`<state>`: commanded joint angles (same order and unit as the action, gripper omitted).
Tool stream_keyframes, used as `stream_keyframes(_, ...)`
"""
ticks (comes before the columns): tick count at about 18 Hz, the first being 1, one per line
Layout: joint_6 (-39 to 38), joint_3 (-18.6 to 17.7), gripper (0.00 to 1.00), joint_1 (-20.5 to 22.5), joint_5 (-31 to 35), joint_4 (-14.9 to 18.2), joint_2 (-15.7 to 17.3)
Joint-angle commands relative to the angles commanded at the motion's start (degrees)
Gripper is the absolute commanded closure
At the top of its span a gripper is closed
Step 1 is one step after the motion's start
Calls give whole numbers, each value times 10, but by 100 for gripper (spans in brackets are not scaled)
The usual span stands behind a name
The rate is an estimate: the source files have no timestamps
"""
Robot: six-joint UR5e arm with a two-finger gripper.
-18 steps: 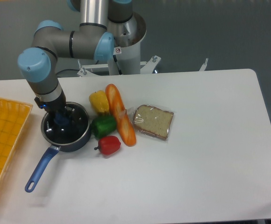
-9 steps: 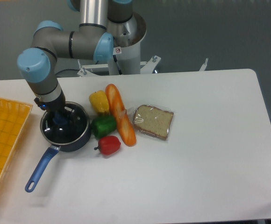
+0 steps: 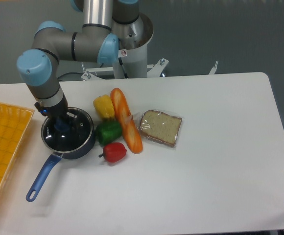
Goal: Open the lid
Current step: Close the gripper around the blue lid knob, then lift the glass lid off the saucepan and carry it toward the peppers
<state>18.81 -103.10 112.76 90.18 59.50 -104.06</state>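
While seated on the dark saucepan (image 3: 67,138) at the left of the tabletop (image 3: 205,171), the lid (image 3: 76,128), clear glass with a thin metal rim and a blue centre knob (image 3: 61,126), has the gripper (image 3: 61,125) lowered straight onto its middle. Fingers: set at the knob, apparently closed about it, though the wrist hides the contact and a firm hold cannot be confirmed. Step in hand, by judgement: securing the knob, the lift not visibly begun, since the rim shows no clear gap from the pan. Next move calls for a straight upward pull, then a carry clear of the pan without dragging it. Saucepan handle (image 3: 40,177): long, blue, pointing toward the near left edge. Just right of the saucepan: green pepper (image 3: 108,131) touching or nearly touching its wall, yellow pepper (image 3: 104,106) behind, red pepper (image 3: 114,152) in front. Further right: orange baguette (image 3: 126,125), then wrapped bread slice (image 3: 161,127). Left of the saucepan: yellow tray (image 3: 0,147).
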Motion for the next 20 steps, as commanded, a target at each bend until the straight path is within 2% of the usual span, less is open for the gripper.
stream_keyframes(13, 33, 4, 39, 24, 4, 8, 5)
stream_keyframes(20, 90, 12, 39, 78, 3, 23, 15)
